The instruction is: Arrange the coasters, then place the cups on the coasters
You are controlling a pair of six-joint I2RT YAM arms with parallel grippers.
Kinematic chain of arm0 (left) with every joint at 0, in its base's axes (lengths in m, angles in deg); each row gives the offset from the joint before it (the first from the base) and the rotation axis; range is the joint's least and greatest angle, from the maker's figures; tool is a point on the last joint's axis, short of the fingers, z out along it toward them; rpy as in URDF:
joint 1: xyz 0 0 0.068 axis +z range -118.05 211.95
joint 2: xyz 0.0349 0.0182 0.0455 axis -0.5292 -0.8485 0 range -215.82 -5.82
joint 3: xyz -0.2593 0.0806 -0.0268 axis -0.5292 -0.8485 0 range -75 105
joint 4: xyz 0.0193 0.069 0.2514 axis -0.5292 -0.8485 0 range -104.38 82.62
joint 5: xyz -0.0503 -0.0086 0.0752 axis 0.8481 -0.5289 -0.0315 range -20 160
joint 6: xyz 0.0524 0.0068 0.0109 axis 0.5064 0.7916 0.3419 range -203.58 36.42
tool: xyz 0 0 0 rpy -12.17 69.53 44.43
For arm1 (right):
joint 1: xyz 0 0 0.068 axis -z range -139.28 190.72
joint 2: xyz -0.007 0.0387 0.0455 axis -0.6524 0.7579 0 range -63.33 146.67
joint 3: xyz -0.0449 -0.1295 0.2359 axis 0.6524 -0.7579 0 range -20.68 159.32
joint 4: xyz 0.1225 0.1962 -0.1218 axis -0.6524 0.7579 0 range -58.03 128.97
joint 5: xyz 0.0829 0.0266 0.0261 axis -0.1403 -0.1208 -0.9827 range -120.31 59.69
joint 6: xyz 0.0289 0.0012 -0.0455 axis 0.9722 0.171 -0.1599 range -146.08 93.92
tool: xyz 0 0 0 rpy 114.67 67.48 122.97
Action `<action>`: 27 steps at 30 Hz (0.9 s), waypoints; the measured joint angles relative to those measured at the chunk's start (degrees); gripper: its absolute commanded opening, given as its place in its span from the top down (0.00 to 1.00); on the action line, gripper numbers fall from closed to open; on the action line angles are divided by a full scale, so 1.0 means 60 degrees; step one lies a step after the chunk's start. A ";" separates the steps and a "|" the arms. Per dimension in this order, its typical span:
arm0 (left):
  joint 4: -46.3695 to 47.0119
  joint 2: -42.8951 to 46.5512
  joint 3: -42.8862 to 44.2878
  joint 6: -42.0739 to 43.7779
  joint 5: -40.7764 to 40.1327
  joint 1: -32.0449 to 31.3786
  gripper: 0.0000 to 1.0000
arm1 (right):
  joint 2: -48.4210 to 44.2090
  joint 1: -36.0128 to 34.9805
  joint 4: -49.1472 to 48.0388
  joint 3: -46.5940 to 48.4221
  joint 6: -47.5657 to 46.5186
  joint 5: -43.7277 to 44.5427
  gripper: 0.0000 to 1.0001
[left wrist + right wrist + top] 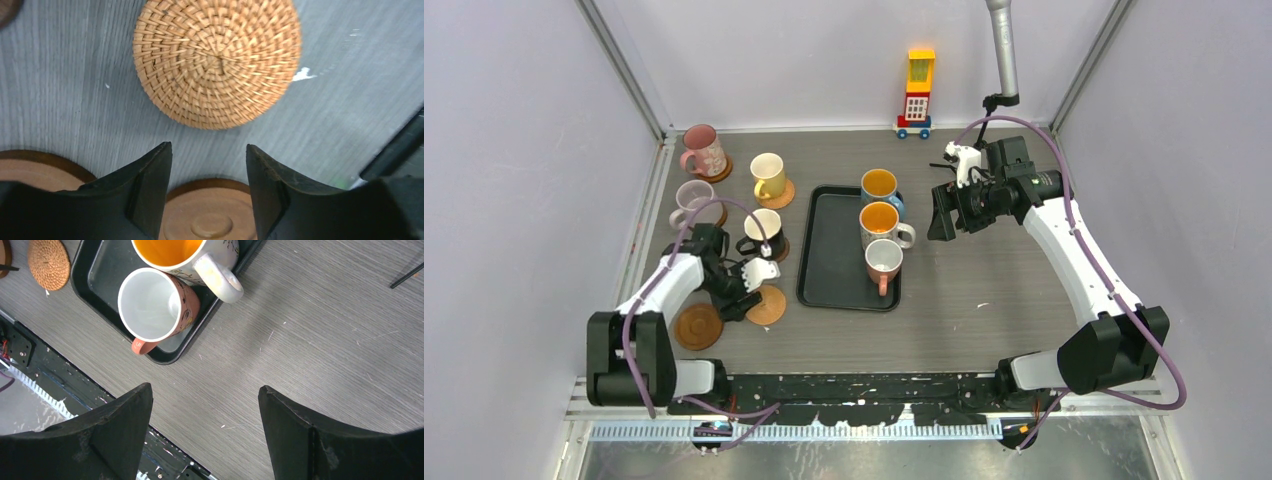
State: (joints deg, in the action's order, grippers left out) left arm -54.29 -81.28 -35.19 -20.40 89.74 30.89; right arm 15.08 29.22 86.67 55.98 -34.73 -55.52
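On the left half of the tabletop [984,300], top view: four cups each on a coaster: pink cup [704,150], yellow cup [767,173], lilac cup [690,198], black cup [762,230]. Three more stand in a line in the black tray [829,250]: blue cup [880,186] and white patterned cup [880,222], both orange inside, then salmon cup [884,258] nearest the arms. Two bare coasters lie near the left base: woven coaster [768,306] and dark brown coaster [697,326].

Left wrist view shows the dark brown coaster, smooth with a ringed centre, lying flat under the gap between the left fingers [155,175], plus a second wooden coaster [30,172] at frame left that the top view hides. The woven one is tan rattan, spiral weave, flat, just ahead of the fingertips. Left fingers roughly half spread, gripping nothing.

Right wrist view: right fingers [125,410] wide apart, empty, over bare tabletop near the tray's corner. Salmon cup is white inside.
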 measured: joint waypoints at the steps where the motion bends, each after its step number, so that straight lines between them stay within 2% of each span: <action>1: -0.0273 0.0142 0.0091 0.0051 0.0080 -0.0004 0.37 | 0.0000 0.0000 0.0000 0.0000 0.0000 0.0000 0.18; 6: -0.1617 0.1198 0.1231 -0.0259 0.0510 -0.0605 0.29 | 0.0000 0.0000 -0.0011 0.0000 0.0022 0.0000 0.18; 9: -0.1661 0.1559 0.1909 -0.1341 0.0616 -0.1876 0.24 | 0.0000 0.0000 -0.0051 0.0000 0.0106 0.0000 0.18; 12: -0.1111 0.1650 0.2353 -0.3206 0.0459 -0.3741 0.19 | 0.0000 0.0000 -0.0076 0.0000 0.0215 0.0007 0.18; 16: -0.0262 0.1158 0.2911 -0.5810 0.0226 -0.5519 0.15 | 0.0000 0.0007 -0.0084 0.0000 0.0248 0.0153 0.18; 22: 0.1883 0.0346 0.3020 -0.9318 -0.1100 -0.7508 0.11 | 0.0208 0.0259 -0.0109 0.0211 0.0288 0.0503 0.18; 27: 0.3133 -0.0339 0.3045 -1.1122 -0.2091 -0.8648 0.09 | 0.0270 0.0452 -0.0149 0.0284 0.0317 0.0634 0.18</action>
State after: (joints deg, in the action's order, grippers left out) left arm -35.50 -83.31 -16.91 -87.13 77.20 -21.00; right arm 16.70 31.93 85.77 57.69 -32.82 -51.72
